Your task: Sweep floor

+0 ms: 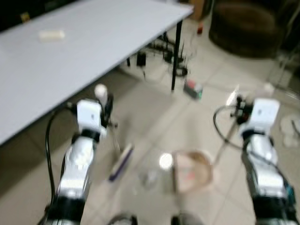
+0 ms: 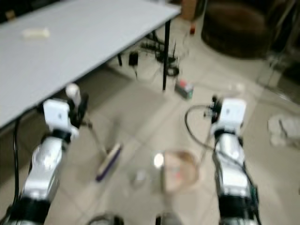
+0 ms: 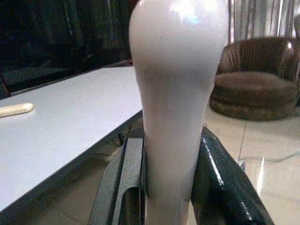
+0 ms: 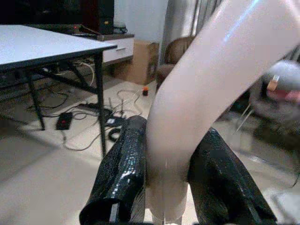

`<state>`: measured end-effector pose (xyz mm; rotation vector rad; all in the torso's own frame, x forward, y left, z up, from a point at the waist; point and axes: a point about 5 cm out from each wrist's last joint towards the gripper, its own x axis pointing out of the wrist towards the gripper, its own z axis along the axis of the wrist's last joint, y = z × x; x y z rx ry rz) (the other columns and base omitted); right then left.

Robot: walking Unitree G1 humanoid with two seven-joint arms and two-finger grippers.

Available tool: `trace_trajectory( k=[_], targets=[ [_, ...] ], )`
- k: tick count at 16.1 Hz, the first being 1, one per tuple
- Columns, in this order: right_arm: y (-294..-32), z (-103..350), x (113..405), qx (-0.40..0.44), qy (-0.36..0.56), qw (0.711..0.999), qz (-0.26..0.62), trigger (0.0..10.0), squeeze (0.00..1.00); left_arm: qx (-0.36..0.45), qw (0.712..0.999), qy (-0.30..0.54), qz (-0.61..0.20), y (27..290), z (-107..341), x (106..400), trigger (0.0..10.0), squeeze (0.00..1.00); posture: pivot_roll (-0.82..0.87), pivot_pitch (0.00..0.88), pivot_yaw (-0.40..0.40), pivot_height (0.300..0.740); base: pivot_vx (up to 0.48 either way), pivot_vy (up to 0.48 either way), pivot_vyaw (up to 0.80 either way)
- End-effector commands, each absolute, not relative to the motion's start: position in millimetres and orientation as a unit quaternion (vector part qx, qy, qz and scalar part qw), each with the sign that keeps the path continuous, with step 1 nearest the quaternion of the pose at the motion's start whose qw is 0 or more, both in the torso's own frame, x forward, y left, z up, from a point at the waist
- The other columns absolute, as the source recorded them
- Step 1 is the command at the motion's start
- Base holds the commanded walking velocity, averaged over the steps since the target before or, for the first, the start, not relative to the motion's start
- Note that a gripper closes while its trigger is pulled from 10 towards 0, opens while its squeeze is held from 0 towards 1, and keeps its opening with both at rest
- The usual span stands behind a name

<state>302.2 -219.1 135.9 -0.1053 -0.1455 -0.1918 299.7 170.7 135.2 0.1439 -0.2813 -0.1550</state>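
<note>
A: Status. Left gripper (image 3: 166, 187) has both black fingers closed tight on the white broom handle (image 3: 176, 93); no gap at either pad in the wrist view. Broom head (image 1: 121, 162) is on the tile, on the table (image 1: 70, 56) side of the dustpan (image 1: 194, 171).

B: Right side?

A: Right gripper (image 4: 168, 187) is clamped on the dustpan's white handle (image 4: 211, 89), fingers snug on both sides. The pan sits on the floor near the robot's feet, out from the table leg (image 1: 176, 54).

B: Anything to collect?

A: Small clear scrap (image 1: 149, 177) between broom head and pan, plus a bright spot just by the pan's edge that could be glare. Head views are blurred, so I can't tell more.

B: Plan for the stroke?

A: Keep the pan's lip flat on the tile and hold it steady. Short, low strokes from the table side towards the pan, bristles touching down. I'd stay away from the cables (image 1: 164, 49) near the table leg; snag risk.
</note>
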Motion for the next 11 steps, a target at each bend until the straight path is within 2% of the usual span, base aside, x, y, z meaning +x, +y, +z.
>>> trace_trajectory(
  k=[1, 4, 5, 7, 11],
  targets=[
    [-210.7, 139.3, 303.9, -0.039, -0.088, 0.992, -0.087, 10.0, 0.00, 0.098, 0.983, -0.146, -0.059, 182.4, 136.7, 297.1, 10.0, 0.00, -0.03, 0.129, 0.027, 0.740, 0.000, 0.000, 0.00],
    [-211.1, 138.3, 304.0, -0.036, -0.087, 0.992, -0.090, 10.0, 0.00, 0.101, 0.982, -0.148, -0.056, 183.2, 136.8, 297.6, 10.0, 0.00, -0.03, 0.129, 0.027, 0.740, 0.000, 0.000, 0.00],
    [-218.5, 133.5, 306.3, -0.044, -0.082, 0.989, -0.112, 10.0, 0.00, 0.097, 0.983, -0.148, -0.045, 184.1, 134.1, 300.3, 10.0, 0.00, -0.03, 0.168, 0.040, 0.740, 0.000, 0.000, 0.00],
    [-226.2, 133.4, 313.1, -0.057, -0.087, 0.986, -0.133, 10.0, 0.00, 0.094, 0.986, -0.134, -0.034, 184.6, 126.2, 305.9, 10.0, 0.00, -0.03, 0.186, 0.043, 0.740, 0.000, 0.000, 0.00],
    [-226.3, 134.0, 328.6, -0.061, -0.084, 0.985, -0.138, 10.0, 0.00, 0.094, 0.986, -0.140, -0.001, 188.9, 120.5, 313.8, 10.0, 0.00, -0.04, 0.224, 0.043, 0.740, 0.000, 0.000, 0.00]
  ],
)
